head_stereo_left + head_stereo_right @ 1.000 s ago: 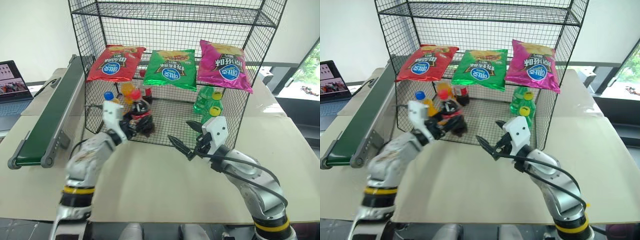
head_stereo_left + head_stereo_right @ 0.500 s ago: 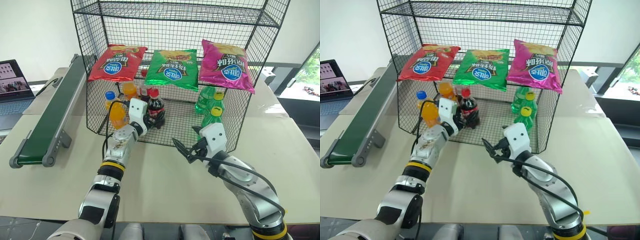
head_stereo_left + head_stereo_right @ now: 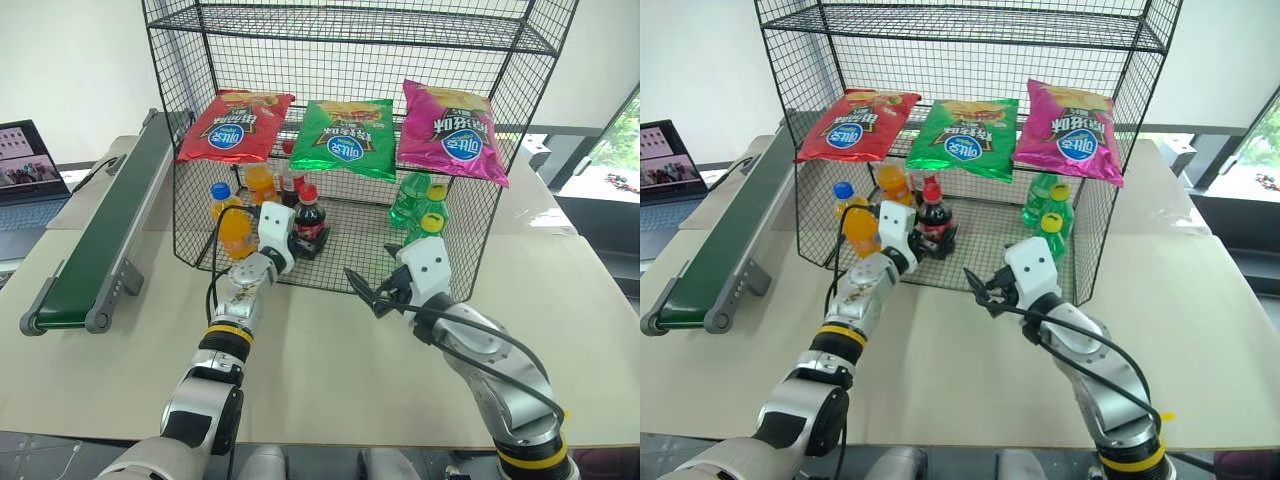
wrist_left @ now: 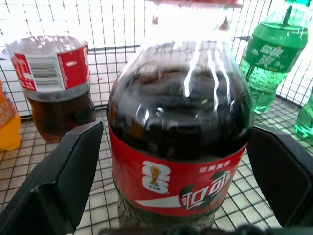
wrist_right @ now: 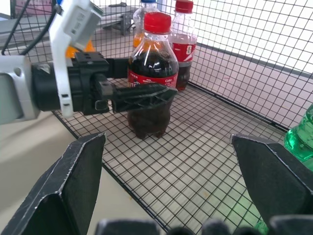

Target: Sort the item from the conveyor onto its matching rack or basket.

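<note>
The cola bottle, with red cap and red label, stands upright on the bottom mesh shelf of the black wire rack, near its front. My left gripper is open around it; its fingers flank the bottle with a gap on each side. My right gripper hangs open and empty in front of the rack, right of the bottle. The dark-green conveyor runs along the left and carries nothing that I can see.
A second cola bottle stands behind the first. Orange-soda bottles are at the shelf's left, green bottles at its right. Red, green and pink chip bags hang above. A laptop sits far left.
The left arm carried the tilted cola bottle forward into the rack, stood it upright on the shelf, and its fingers have now opened off it. The right arm has stayed almost still.
</note>
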`<state>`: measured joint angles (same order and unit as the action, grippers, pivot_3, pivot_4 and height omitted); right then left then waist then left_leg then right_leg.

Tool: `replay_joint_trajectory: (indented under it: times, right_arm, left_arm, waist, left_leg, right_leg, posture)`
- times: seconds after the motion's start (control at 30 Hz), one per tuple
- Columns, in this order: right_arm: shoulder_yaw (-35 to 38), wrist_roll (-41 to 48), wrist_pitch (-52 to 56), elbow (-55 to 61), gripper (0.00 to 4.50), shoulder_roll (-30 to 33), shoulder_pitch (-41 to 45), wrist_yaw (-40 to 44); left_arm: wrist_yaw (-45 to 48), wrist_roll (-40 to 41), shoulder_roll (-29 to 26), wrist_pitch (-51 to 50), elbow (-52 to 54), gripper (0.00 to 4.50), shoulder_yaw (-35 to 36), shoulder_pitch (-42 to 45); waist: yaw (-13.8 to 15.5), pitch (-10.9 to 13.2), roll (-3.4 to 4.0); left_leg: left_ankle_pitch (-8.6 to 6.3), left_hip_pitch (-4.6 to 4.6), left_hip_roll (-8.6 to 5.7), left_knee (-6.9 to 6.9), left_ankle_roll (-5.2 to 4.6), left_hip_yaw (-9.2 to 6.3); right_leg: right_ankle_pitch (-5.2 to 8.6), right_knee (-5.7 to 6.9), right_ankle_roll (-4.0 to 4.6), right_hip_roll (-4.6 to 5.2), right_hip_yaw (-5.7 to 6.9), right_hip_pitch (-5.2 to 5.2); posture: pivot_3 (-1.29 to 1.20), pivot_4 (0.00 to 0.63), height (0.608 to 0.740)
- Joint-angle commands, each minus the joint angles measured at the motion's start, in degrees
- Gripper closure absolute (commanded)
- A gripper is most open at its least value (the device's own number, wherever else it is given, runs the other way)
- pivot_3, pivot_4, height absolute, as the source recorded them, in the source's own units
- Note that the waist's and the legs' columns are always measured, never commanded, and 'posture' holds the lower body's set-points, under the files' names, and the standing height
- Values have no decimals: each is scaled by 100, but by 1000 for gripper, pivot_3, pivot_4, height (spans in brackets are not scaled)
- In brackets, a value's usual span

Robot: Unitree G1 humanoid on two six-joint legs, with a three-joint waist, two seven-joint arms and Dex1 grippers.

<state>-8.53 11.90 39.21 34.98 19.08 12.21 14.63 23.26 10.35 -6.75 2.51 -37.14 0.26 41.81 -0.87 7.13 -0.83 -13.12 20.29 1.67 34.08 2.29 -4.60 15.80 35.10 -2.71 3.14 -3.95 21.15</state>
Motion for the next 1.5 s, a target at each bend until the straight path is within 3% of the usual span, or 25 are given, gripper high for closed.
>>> replay_joint_trajectory:
  times: [0.03, 0.4, 0.6, 0.83, 1.5]
  right_arm:
    - [57, -26, -203, 4, 0, -38, 104, 71]
    - [113, -6, -490, -310, 0, -45, 86, 313]
    - [211, -144, -968, -445, 0, 2, -452, 337]
    - [218, -566, -1652, -660, 0, -347, -1233, -164]
    - [661, -997, -2513, -1221, 0, -525, -1884, -492]
  left_arm:
    - [15, 56, -69, -119, 580, 37, 105, -115]
    - [201, 382, -682, -2053, 4004, 37, 18, -2227]
    - [-13, 466, -1086, -2716, 5269, 37, 336, -3259]
    - [-552, 54, -1151, -2542, 5571, 37, 464, -4037]
    - [-935, -277, -794, -1790, 5352, 37, 454, -4866]
  waist:
    - [0, 0, 0]
    - [-14, -6, 12]
    - [6, -6, 13]
    - [2, -12, 22]
    - [7, -17, 28]
  left_leg:
    - [0, 0, 0, 0, 0, 0]
    - [0, -4, 3, 0, 0, -2]
    - [0, -4, 3, 6, 1, -2]
    - [-1, -6, 6, 4, 1, 0]
    - [-1, -6, 6, 7, 2, 2]
  right_leg:
    - [-1, 0, 1, 0, 0, 0]
    - [-11, 8, 19, 0, 0, -2]
    - [-9, 3, 15, 3, 0, -7]
    - [-2, 1, 5, 1, -1, -5]
    - [11, -3, -15, 4, -3, -7]
  posture:
    - [0, 150, 738]
    - [0, 150, 738]
    - [0, 150, 738]
    - [0, 150, 738]
    - [0, 150, 738]
